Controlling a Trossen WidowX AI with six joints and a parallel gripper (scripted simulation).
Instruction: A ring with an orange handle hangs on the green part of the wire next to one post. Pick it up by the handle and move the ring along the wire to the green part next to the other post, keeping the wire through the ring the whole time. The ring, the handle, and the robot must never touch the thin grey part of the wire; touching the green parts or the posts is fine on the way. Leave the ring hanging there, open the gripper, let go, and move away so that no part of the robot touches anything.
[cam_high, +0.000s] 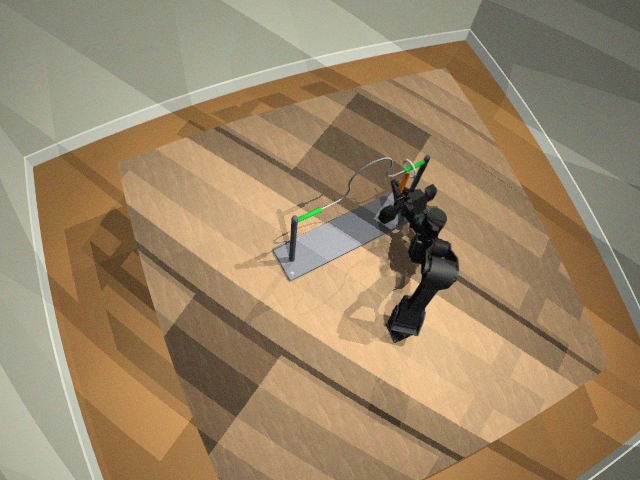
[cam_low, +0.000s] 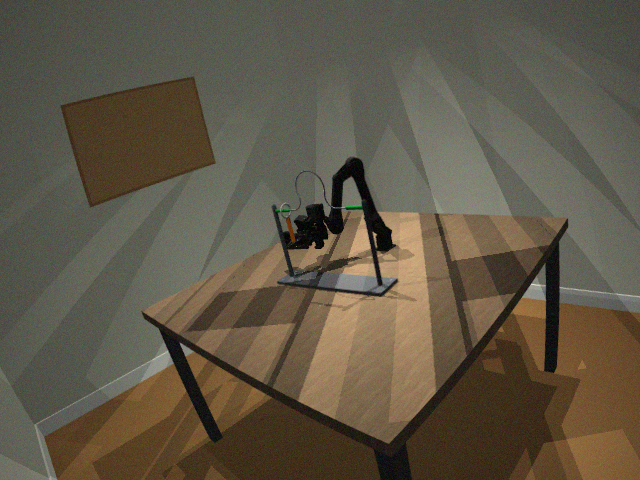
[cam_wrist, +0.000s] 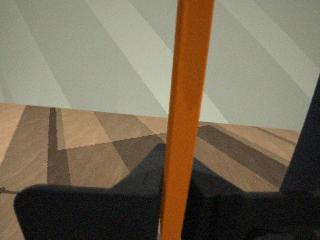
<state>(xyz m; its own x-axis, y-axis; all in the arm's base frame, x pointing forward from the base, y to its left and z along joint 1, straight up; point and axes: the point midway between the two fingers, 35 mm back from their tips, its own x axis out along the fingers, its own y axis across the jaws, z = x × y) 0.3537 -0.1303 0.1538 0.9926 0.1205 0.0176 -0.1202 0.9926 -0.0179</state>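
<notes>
The ring (cam_high: 414, 174) (cam_low: 285, 203) is around the green part (cam_high: 419, 163) (cam_low: 278, 210) beside one post (cam_low: 283, 242) (cam_wrist: 306, 140). Its orange handle (cam_high: 403, 182) (cam_low: 290, 229) (cam_wrist: 187, 100) hangs below, slightly tilted. My gripper (cam_high: 401, 191) (cam_low: 293, 243) (cam_wrist: 167, 150) is shut on the handle's lower part, below the wire. The other green part (cam_high: 310, 214) (cam_low: 354, 207) is beside the other post (cam_high: 293, 240) (cam_low: 373, 248). Whether the ring touches the green part is too small to tell.
The thin grey wire (cam_high: 349, 181) (cam_low: 307, 171) rises in a tall, curved hump between the green parts. The grey base plate (cam_high: 320, 248) (cam_low: 356, 283) carries both posts. One post stands close on the right in the wrist view. The arm reaches in from one side of the plate.
</notes>
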